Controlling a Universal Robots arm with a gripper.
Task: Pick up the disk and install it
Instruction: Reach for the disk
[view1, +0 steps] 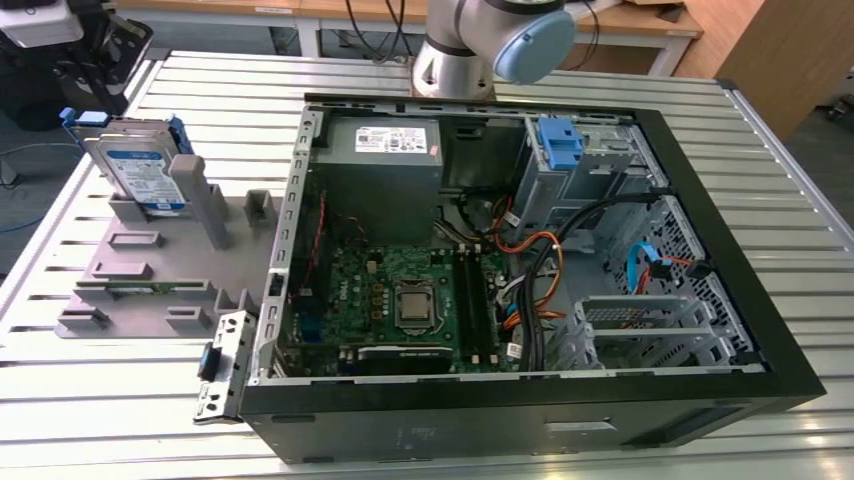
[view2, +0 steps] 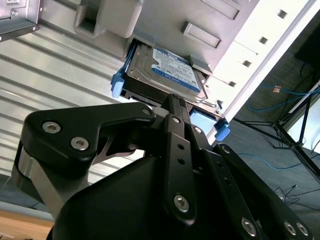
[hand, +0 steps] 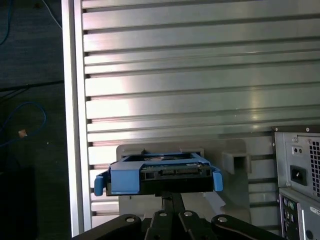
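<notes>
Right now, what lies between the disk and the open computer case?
In the exterior view, the grey fixture that carries the disk lies there, with its upright posts and flat base, beside the computer case.
</notes>
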